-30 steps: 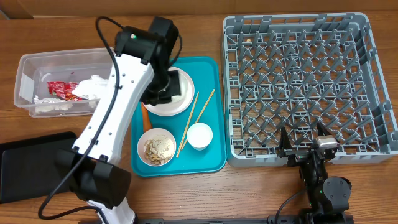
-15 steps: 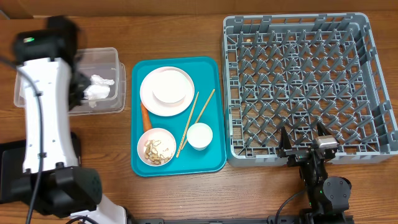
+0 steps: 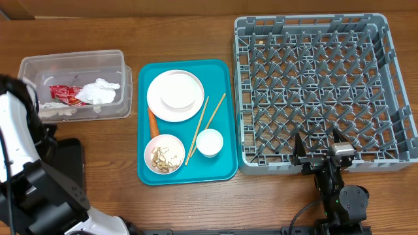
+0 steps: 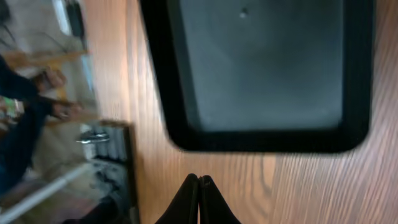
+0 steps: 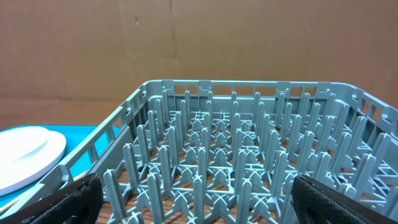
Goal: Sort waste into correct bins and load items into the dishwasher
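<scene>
At the desk's (image 3: 196,202) left edge, our left gripper (image 4: 199,186) is clenched with nothing between its fingers, hanging over bare wood just beside the short rim of the black tray (image 4: 261,62), whose floor looks bare in the wrist view. Our right gripper (image 3: 318,153) sits at the near edge of the grey rack (image 3: 307,85) with its jaws spread wide and released, grasping nothing; from its wrist view we look across the rows of upright pegs. The clear tub (image 3: 26,65) stands at the far left and holds the red wrapper (image 3: 63,93) and the crumpled tissue (image 3: 101,90), touching each other. Between the tub and the rack lies the teal tray (image 3: 222,163). On it we see the white plate (image 3: 157,108) at the far end with 1 white bowl (image 3: 179,93) resting on it, the carrot (image 3: 152,122) along the tray's left side just below the plate, and a 2nd bowl (image 3: 149,156) at the near left with the food scraps (image 3: 163,155) inside. The 2 chopsticks (image 3: 202,127) lie slanted down the middle, and the small cup (image 3: 209,142) stands upright just beside their lower ends.
</scene>
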{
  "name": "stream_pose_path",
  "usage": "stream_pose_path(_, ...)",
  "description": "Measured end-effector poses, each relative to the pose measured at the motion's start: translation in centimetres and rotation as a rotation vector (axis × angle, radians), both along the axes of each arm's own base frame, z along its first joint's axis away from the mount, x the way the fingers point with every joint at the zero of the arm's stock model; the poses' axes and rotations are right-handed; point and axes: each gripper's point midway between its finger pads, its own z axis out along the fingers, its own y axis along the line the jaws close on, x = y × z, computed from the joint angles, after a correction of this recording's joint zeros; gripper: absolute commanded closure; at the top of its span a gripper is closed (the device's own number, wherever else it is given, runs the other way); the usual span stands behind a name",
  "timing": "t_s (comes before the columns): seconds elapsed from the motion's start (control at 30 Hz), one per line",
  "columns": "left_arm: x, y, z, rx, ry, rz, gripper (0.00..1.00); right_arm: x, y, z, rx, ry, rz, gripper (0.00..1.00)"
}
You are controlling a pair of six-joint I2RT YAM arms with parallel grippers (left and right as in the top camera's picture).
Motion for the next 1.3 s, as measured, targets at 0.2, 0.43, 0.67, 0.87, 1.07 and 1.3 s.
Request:
stream_pose_path(0.2, -1.0, 0.7, -5.1, -0.054, -0.051, 0.048, 0.96, 0.0, 0.0, 0.0, 0.0, 0.0, 0.0, 0.0)
stream_pose_path(0.43, -0.3, 0.6, -9.4, -0.089, -0.114, -0.096, 0.96, 0.0, 0.0, 0.0, 0.0, 0.0, 0.0, 0.0)
stream_pose_path(0.67, -0.1, -0.1, -12.6, -0.124, -0.153, -0.222, 0.96, 0.0, 0.0, 0.0, 0.0, 0.0, 0.0, 0.0)
stream_pose_path(0.87, 0.5, -1.3, -13.9, -0.181, -0.212, -0.288, 0.96, 0.0, 0.0, 0.0, 0.0, 0.0, 0.0, 0.0)
stream_pose_path(1.07, 3.1, -2.9, -14.1, -0.265, -0.333, -0.437, 0.96, 0.0, 0.0, 0.0, 0.0, 0.0, 0.0, 0.0)
stream_pose_path(1.3, 6.6, -7.6, -14.0, -0.318, -0.355, -0.669, 0.96, 0.0, 0.0, 0.0, 0.0, 0.0, 0.0, 0.0)
